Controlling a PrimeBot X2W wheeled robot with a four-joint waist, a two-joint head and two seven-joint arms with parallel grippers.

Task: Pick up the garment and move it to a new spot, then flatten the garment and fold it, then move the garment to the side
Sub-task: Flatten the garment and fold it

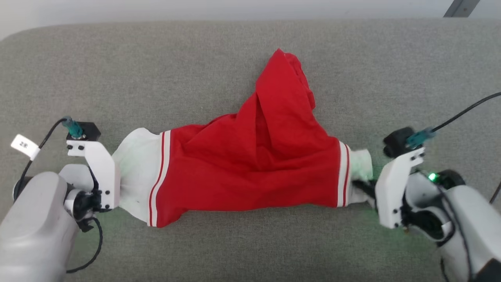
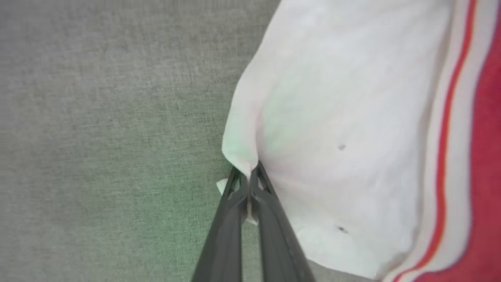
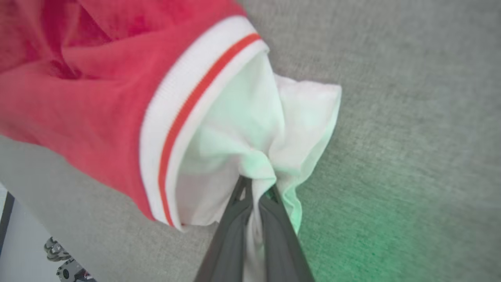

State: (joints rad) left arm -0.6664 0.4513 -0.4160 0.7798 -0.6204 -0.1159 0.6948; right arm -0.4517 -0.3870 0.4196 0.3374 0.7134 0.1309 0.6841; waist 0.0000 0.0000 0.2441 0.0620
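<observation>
Garment: the garment lies across the middle of the grey padded surface, running from 9 o'clock to 3 o'clock in the head view, with a rumpled red peak heaped toward 12 o'clock

Why it lies so: each white sleeve end is pinched by one gripper, so the cloth is drawn out sideways between them; I judge this to be the hold for lifting it to a new spot or pulling it flat (the body is bunched and creased, not yet spread)

Left gripper: the left gripper sits at 8 o'clock in the head view, its two dark fingers pressed together on the outer edge of the left sleeve end, and a small tuck of white cloth peeks out between the tips

Right gripper: the right gripper sits at 4 o'clock in the head view, jaws closed on a gathered bunch of the right sleeve end, which puckers toward the tips

Trim: the red-and-white striped trim stands just inboard of each grip, so both holds are on white cloth alone

Risk: the left grip is thin, out at the very edge; a hard outward pull could slip the knit free, the left sooner, as I judge

Contact with surface: the lower hem rests on the surface toward 6 o'clock
</observation>
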